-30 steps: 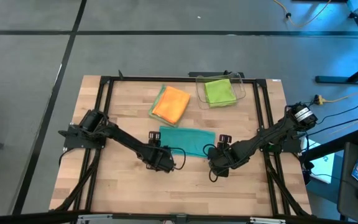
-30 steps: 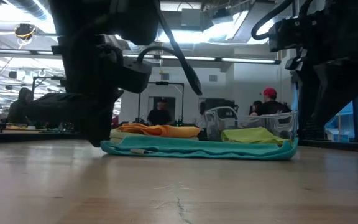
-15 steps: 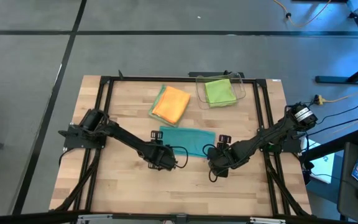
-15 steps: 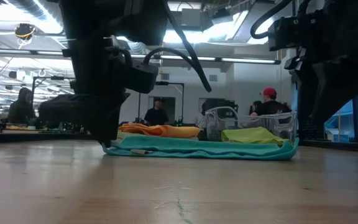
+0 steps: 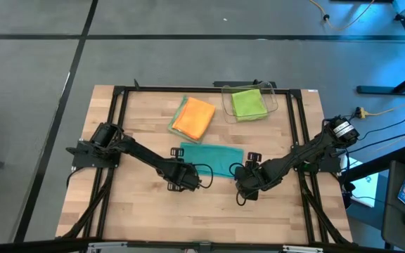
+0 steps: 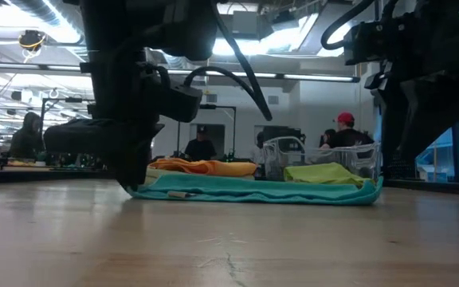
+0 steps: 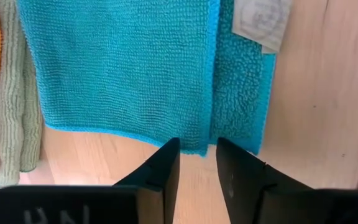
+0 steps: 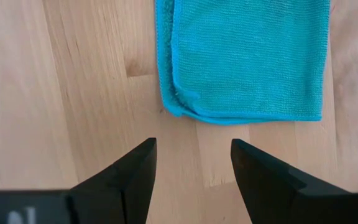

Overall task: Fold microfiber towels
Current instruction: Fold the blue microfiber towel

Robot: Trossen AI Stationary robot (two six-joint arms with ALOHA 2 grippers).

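Observation:
The teal towel [image 5: 213, 156] lies folded in a long strip, flat on the table's middle; a white tag [image 7: 260, 22] shows at its left end. My left gripper [image 7: 196, 152] points steeply down at the towel's near left corner, open by a narrow gap. My right gripper [image 8: 193, 152] hangs half open over bare wood just short of the towel's near right corner [image 8: 182, 109]. The orange towel [image 5: 194, 117] rests on the pale sage one [image 5: 177, 119] farther back. The lime green towel [image 5: 247, 103] lies in the clear bin [image 5: 274, 98]. My left gripper's fingertips [image 7: 169, 149] stand on either side of the corner of the teal towel's upper layer [image 7: 202, 148], coming from above and slanting from the near side. I cannot tell whether they touch the cloth. The towel lies flat on the table.
Bare wood lies along the table's near half [image 5: 209, 218]. The black frame rails [image 5: 118, 126] run along both sides. In the low view, people stand in the room behind the table [image 6: 343, 131].

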